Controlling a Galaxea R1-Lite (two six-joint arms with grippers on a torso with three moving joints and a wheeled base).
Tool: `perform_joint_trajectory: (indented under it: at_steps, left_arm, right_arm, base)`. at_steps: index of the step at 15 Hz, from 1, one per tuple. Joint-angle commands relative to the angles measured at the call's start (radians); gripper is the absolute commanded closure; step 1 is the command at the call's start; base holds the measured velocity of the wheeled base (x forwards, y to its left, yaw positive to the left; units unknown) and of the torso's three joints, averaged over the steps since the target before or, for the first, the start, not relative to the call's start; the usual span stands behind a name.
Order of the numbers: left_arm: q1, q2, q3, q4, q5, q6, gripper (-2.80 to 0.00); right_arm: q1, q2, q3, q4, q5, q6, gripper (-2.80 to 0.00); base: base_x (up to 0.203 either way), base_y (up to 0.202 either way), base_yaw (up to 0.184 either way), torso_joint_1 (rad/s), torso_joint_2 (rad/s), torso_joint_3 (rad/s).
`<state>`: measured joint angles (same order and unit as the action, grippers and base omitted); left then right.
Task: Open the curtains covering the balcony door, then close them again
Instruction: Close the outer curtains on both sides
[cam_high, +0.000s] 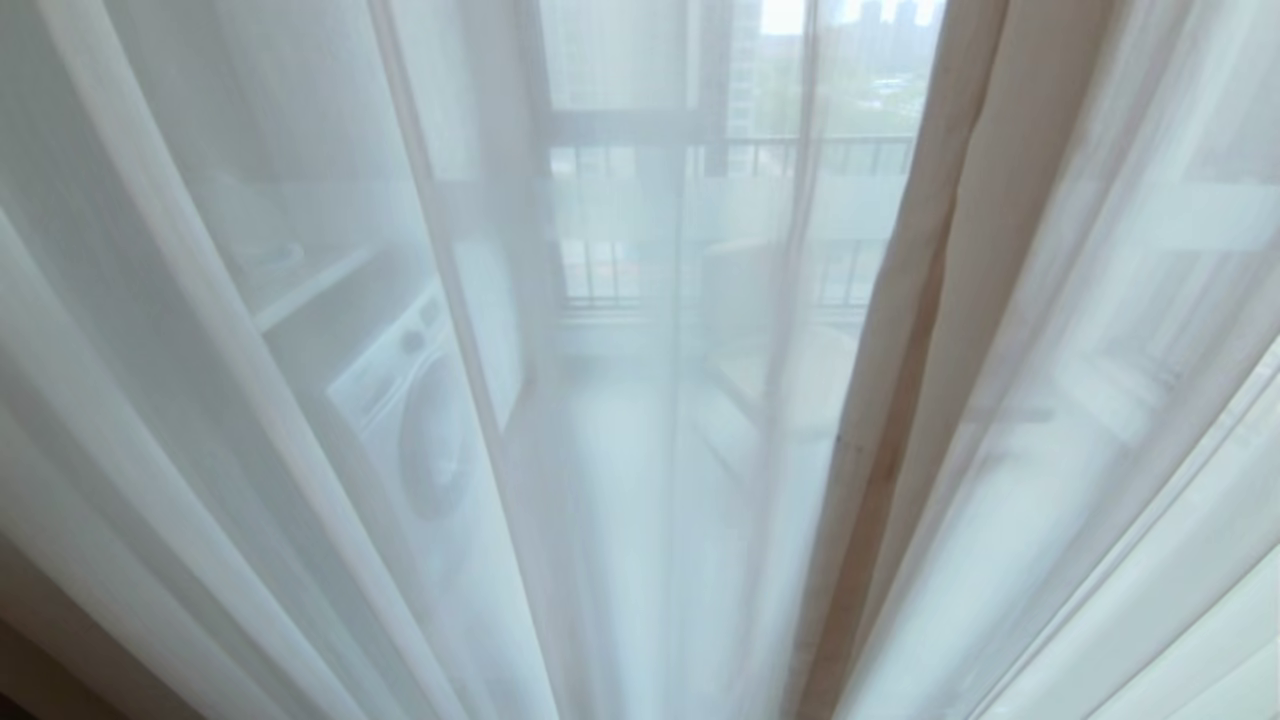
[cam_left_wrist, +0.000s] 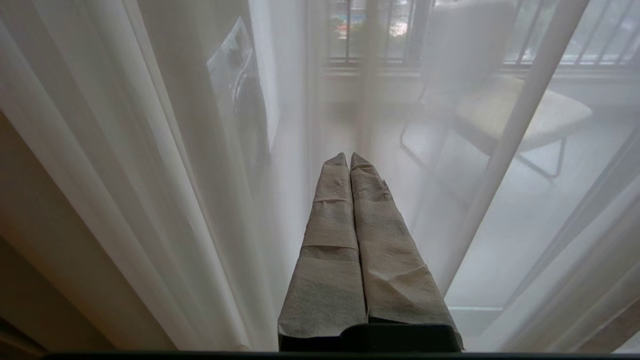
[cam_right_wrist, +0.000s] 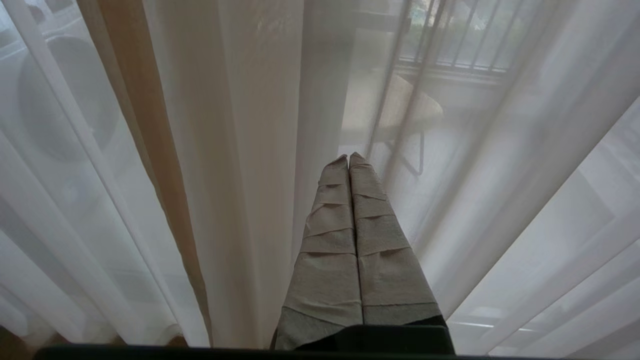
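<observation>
The curtains' sheer white layer (cam_high: 300, 300) hangs drawn across the whole head view in long folds, with a beige hem (cam_high: 900, 350) running down right of centre. The balcony door is veiled behind this cloth and I cannot make out its frame. Neither gripper appears in the head view. My left gripper (cam_left_wrist: 349, 156) is shut and empty, its tape-wrapped fingers (cam_left_wrist: 330, 240) pointing at the sheer cloth (cam_left_wrist: 150, 150) without holding it. My right gripper (cam_right_wrist: 348, 156) is also shut and empty, just right of a beige fold (cam_right_wrist: 145, 125).
Through the sheer I see a washing machine (cam_high: 420, 430) on the left of the balcony, a cushioned chair (cam_left_wrist: 520, 115) on thin legs, and a barred railing (cam_high: 830, 155) at the far side. A beige surface (cam_high: 40, 650) shows at the lower left corner.
</observation>
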<state>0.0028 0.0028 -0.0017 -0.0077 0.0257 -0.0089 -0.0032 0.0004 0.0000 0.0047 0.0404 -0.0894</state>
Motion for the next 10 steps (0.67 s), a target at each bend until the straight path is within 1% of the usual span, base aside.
perform_joint_trajectory:
  at_steps: [1, 10]
  left_arm:
    - [0.000, -0.001, 0.000, 0.000, 0.000, 0.000, 0.00]
    - [0.000, -0.001, 0.000, 0.000, 0.002, 0.000, 0.00]
  right_arm:
    - [0.000, 0.000, 0.000, 0.000, 0.001, -0.001, 0.00]
    - [0.000, 0.000, 0.000, 0.000, 0.001, -0.001, 0.00]
  base:
    - [0.000, 0.189, 0.001, 0.002, 0.00, 0.002]
    - [0.000, 0.193, 0.001, 0.002, 0.00, 0.002]
